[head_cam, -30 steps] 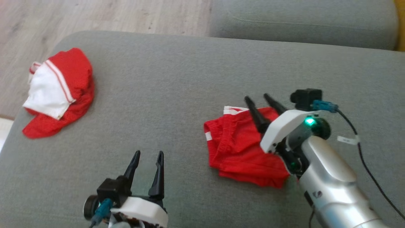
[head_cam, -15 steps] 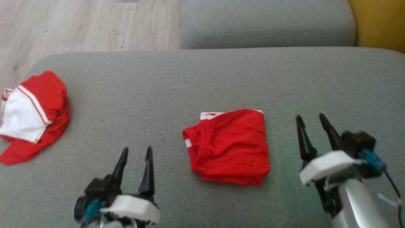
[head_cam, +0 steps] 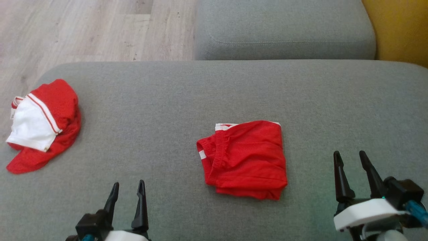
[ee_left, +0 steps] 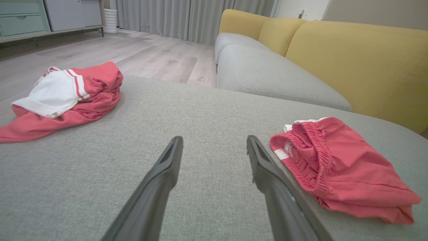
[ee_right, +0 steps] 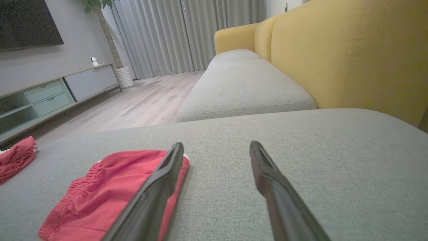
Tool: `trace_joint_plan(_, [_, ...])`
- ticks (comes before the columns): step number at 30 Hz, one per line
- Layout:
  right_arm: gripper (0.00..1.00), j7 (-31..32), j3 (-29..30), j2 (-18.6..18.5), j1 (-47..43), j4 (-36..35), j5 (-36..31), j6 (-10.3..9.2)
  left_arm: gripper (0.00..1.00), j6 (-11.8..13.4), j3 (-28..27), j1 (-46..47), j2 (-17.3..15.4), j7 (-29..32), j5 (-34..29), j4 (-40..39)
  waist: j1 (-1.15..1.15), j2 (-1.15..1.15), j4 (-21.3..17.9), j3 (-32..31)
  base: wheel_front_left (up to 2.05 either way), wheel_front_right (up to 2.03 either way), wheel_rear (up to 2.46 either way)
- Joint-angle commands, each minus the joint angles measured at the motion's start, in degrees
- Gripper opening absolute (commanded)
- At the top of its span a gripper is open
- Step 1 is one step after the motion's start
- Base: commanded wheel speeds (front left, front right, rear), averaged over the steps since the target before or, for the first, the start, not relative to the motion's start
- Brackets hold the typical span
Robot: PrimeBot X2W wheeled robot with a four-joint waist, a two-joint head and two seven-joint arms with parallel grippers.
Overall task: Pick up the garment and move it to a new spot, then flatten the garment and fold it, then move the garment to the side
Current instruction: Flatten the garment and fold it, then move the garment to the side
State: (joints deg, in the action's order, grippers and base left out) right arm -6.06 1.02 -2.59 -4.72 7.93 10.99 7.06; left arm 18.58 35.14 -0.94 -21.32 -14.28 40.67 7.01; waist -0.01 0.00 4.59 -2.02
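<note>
A second ago the right gripper (head_cam: 349,154) reached over the folded red garment (head_cam: 247,157), fingers above the cloth; it has drawn back and now stands clear of the garment's right edge; the garment's right part, then hidden under the arm, lies uncovered; the left gripper (head_cam: 129,183) has pulled back slightly on the garment's left; the head camera has swung, bringing a yellow backrest (head_cam: 398,30) into sight beyond the garment

Soft even daylight, slightly grainy

- Grey cushion (head_cam: 160,100) spans the middle and bottom of the head view.
- Folded red shorts (head_cam: 247,160) lie flat at centre, slightly right.
- Crumpled red-and-white shirt (head_cam: 43,124) lies at the cushion's left edge.
</note>
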Motion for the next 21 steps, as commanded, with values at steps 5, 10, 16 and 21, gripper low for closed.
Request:
trace_joint_plan(5, [1.00,-0.8,-1.6,-0.3,-0.8,-2.6,0.7,0.43,1.00,-0.7,-2.7,1.5,-0.9,-0.7,-0.7,-1.4,0.01,0.00,0.8,-0.7,0.00,0.00,0.00])
trace_joint_plan(10, [1.00,-1.0,-1.9,-0.3,-1.4,-2.2,1.1,0.43,1.00,-0.9,-2.8,1.6,-0.7,-0.7,-0.9,-1.3,0.01,0.00,1.0,-0.9,0.00,0.00,0.00])
trace_joint_plan(16, [1.00,-0.9,-2.1,-0.3,-1.4,-1.9,1.0,0.43,1.00,-1.0,-2.7,1.7,-0.7,-0.7,-1.0,-1.2,0.01,0.00,1.1,-0.9,0.00,0.00,0.00])
trace_joint_plan(21, [1.00,-0.5,-2.3,-0.3,-1.3,-1.8,0.9,0.43,1.00,-1.0,-2.5,1.8,-0.7,-0.7,-0.9,-0.9,0.01,0.00,1.1,-0.8,0.00,0.00,0.00])
